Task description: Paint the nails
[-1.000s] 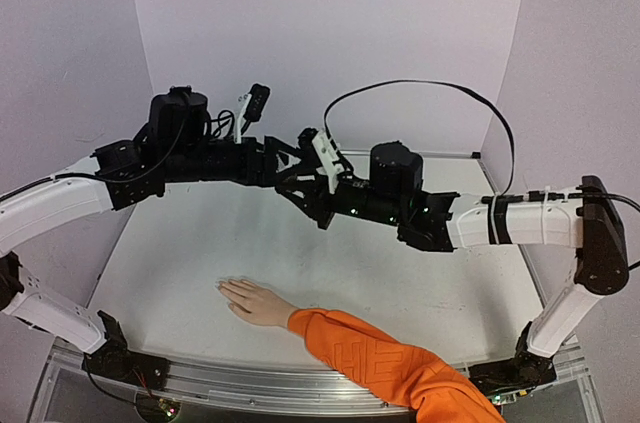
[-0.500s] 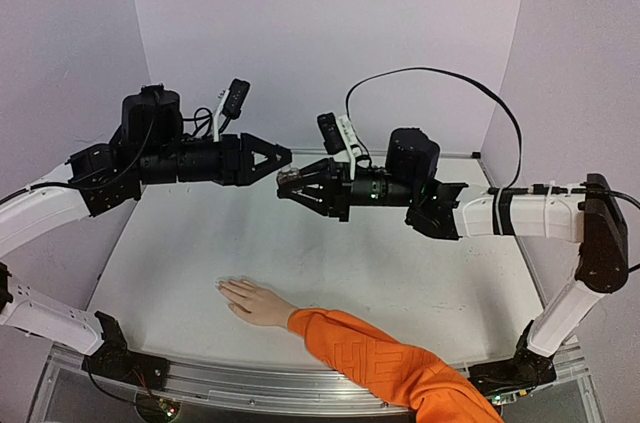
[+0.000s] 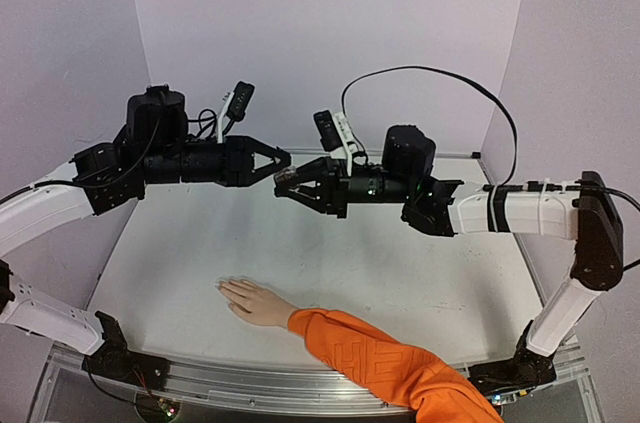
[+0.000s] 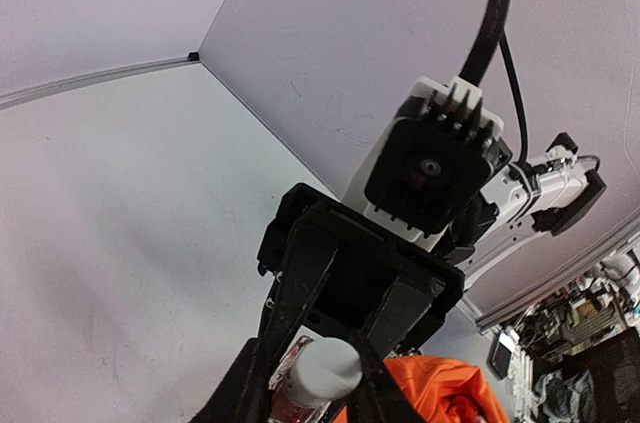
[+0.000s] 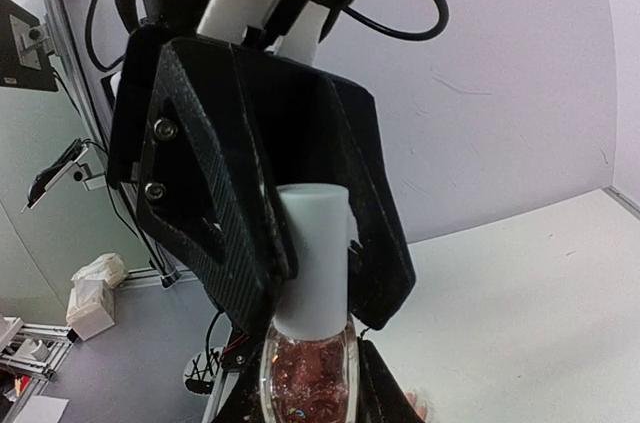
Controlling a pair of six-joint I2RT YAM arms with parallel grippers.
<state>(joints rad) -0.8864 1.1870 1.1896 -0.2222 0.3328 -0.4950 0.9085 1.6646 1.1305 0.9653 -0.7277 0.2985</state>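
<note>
I have both tools up in the air, tip to tip, well above the table (image 3: 190, 233). My right gripper (image 3: 287, 183) is clamped narrow on the glass body of a small bottle (image 5: 305, 383) filled with reddish glitter. The bottle's pale grey cap (image 5: 312, 243) points straight out of the jaws toward the other arm. My left gripper (image 3: 281, 165) faces it head on. Its black fingers (image 5: 230, 243) sit down both sides of the cap, drawn in narrow against it as far as the right wrist view shows.

Below the joined tips, toward the arm bases, the hand (image 3: 252, 302) lies flat on the table with fingers aimed at my left arm's side. The nails (image 3: 225, 289) are too small to tell from the skin. The orange sleeve (image 3: 380, 368) runs from the wrist across the near rail (image 3: 240, 379), past the right arm's base.

Between the tips and the hand there is open air. Bare tabletop spreads out under both forearms. The back wall (image 3: 330, 33) stands behind the tools, well apart from them. My left elbow is near the left wall (image 3: 60, 63). My right elbow (image 3: 598, 233) is near the right wall (image 3: 590, 63). A black cable (image 3: 430, 71) loops high above the right wrist.
</note>
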